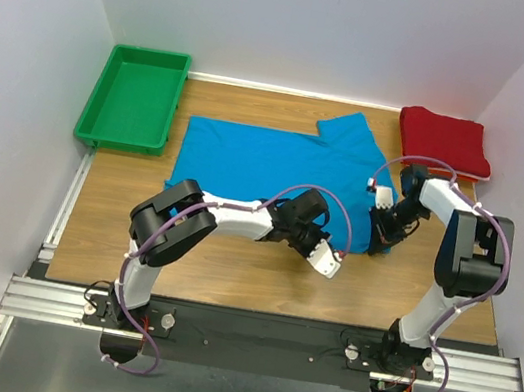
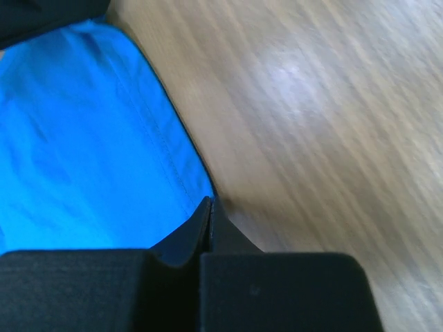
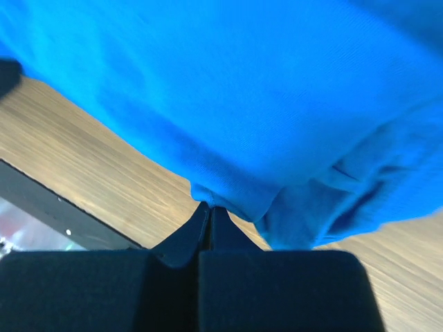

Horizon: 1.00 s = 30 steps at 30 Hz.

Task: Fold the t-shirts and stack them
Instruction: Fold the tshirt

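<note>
A bright blue t-shirt (image 1: 258,160) lies spread flat in the middle of the wooden table. A dark red t-shirt (image 1: 445,139) with a pale edge sits folded at the back right. My left gripper (image 1: 308,233) is low at the blue shirt's near hem. In the left wrist view it (image 2: 210,202) is shut, its tips pinching the stitched hem of the blue cloth (image 2: 83,138). My right gripper (image 1: 381,239) is at the shirt's near right corner. In the right wrist view it (image 3: 210,206) is shut on a bunched fold of blue cloth (image 3: 242,83).
A green plastic tray (image 1: 135,98) stands at the back left, on the wooden top. White walls close in the left, back and right. Bare wood (image 1: 228,271) runs between the shirt's near hem and the arms' mounting rail (image 1: 258,333).
</note>
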Motion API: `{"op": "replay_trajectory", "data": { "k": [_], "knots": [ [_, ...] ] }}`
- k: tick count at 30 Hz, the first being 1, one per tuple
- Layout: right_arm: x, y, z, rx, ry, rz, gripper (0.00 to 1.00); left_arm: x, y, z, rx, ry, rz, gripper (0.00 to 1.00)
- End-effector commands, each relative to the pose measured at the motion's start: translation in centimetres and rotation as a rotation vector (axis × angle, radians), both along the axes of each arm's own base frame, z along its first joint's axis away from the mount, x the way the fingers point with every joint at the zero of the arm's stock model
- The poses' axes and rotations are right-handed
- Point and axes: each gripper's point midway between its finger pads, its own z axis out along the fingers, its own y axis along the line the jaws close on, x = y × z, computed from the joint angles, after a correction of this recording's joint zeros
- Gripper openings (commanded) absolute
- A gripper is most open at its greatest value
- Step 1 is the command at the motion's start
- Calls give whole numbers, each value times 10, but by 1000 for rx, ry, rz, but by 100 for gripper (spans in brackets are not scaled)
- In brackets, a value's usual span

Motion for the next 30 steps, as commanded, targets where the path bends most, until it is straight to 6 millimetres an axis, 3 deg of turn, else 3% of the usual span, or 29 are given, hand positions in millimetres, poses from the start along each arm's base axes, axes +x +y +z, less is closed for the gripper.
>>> {"op": "replay_trajectory", "data": {
  "k": [1,8,12,20,24,30],
  "knots": [
    [29,7,30,44,-120,10,0,6,-11,42,-91,44,9,0],
    [46,7,38,45,-137,9,0,50,-9,66,-149,52,94,0],
    [59,8,42,50,-147,6,0,66,-6,65,-153,86,116,0],
    [73,8,47,53,-138,18,1,76,-5,63,-157,110,123,0],
    [66,11,46,75,-82,33,1,76,-7,60,-157,115,121,0],
    [96,8,49,47,-177,11,1,93,-7,59,-171,117,171,0]
  ]
}}
